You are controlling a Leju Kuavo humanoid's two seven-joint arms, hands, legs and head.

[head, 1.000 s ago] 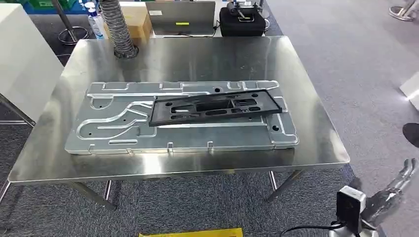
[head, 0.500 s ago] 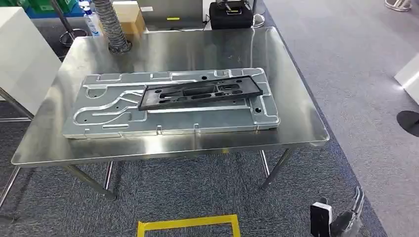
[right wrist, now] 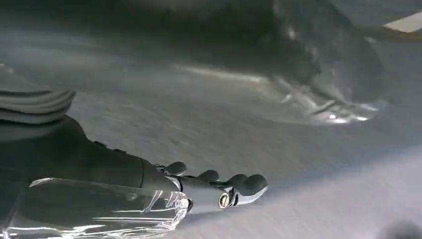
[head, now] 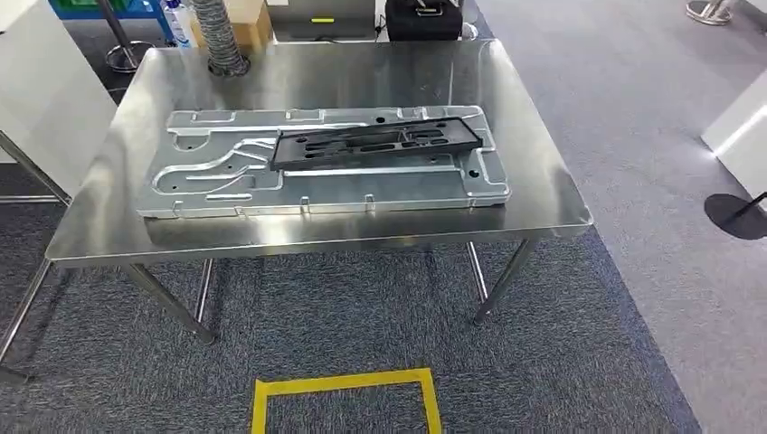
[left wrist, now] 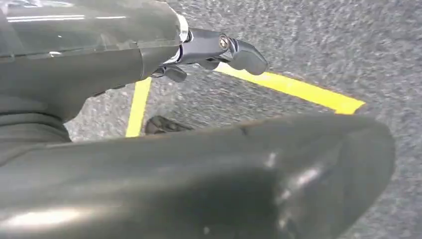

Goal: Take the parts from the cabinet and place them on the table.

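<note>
- Steel table (head: 543, 203): polished top on thin metal legs, standing on grey carpet (head: 362, 325).
- Silver metal panel (head: 217, 176): large stamped part lying flat along the middle of the tabletop, long side parallel to the near edge, small tabs along its near rim.
- Black plastic frame (head: 375, 145): long slotted part resting on top of the silver panel, on its far half and toward the right end, slightly skewed to the panel's long axis.
- Grey corrugated hose (head: 217, 36): comes down onto the far left corner of the table.
- Cardboard box (head: 249, 20), a bottle (head: 178, 20), a grey case with a yellow label (head: 324, 18) and a black case (head: 421, 18): lined up just beyond the far edge of the table.
- White cabinet (head: 41, 99): to the left of the table, near its left edge.
- Yellow tape outline (head: 348, 389): on the carpet in front of the table.
- Black round base (head: 737, 217): on the carpet to the right, well apart from the table.
- Left hand (left wrist: 219, 50): hangs over the carpet and yellow tape; fingers loosely extended, holding nothing.
- Right hand (right wrist: 219, 191): seen in a blurred wrist picture; fingers slightly curled and apart, holding nothing.
</note>
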